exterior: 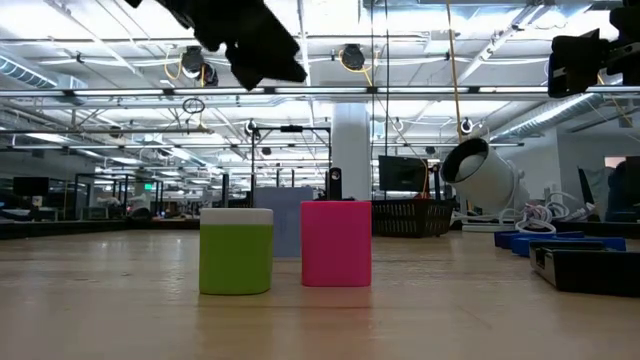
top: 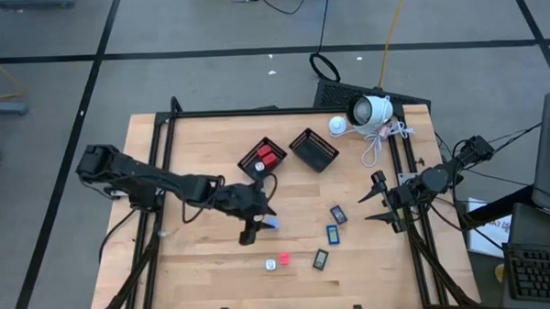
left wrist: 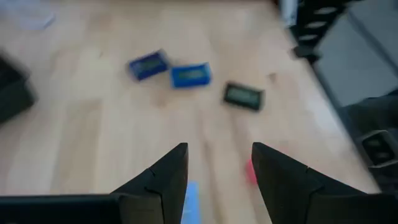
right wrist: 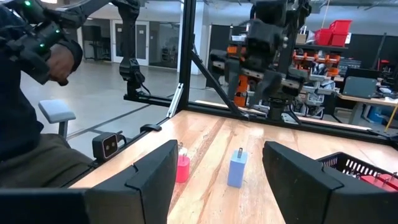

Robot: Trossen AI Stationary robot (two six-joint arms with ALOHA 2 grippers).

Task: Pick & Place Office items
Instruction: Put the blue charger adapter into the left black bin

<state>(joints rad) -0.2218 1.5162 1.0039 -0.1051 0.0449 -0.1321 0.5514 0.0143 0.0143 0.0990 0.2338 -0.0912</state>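
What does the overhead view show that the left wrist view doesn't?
Only the overhead view shows the two baskets, one holding red blocks, the white camera, and the right claw parked at the table's right edge.

Both views show the left claw open and empty.

Both show the three rectangles and the pale blue block at the left claw.

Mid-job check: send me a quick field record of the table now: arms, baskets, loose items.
left gripper: open, empty, over table centre above the pale blue block
right gripper: open, empty, at the right edge
left basket: holds red items
right basket: looks empty
loose items: three flat rectangles, red block, small white bit
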